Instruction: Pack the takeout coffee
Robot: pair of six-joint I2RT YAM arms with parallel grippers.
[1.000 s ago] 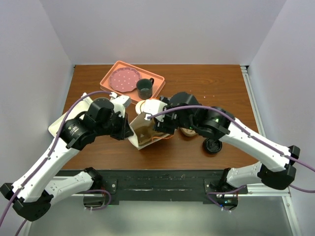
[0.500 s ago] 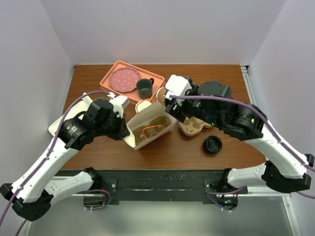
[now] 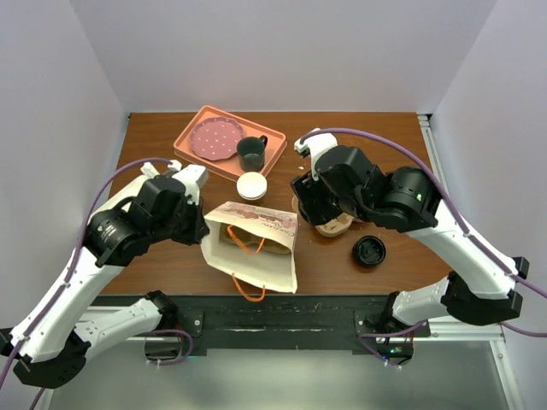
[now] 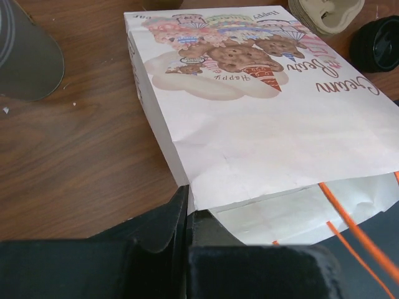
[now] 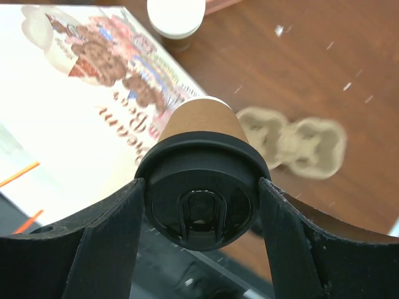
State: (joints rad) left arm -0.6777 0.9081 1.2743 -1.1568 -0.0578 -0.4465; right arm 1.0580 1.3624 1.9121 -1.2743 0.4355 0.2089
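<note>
Coffee (image 5: 202, 187) hangs tilted, clamped at its lid between the spread fingers of the right gripper (image 5: 202, 215), beside the bag (image 3: 261, 260) and near the carrier (image 3: 332, 224). To pack it well, get it level and lower it only through a gaping mouth. Left gripper (image 4: 188, 215) is pinched tight on the bag's rim, but the bag is tipped over with its mouth open toward the front. The orange handles (image 4: 349, 213) may snag the cup, while the loose lid (image 3: 369, 251), white-lidded cup (image 3: 252, 185) and tray (image 3: 275, 143) with its mug (image 3: 250, 152) sit clear.
</note>
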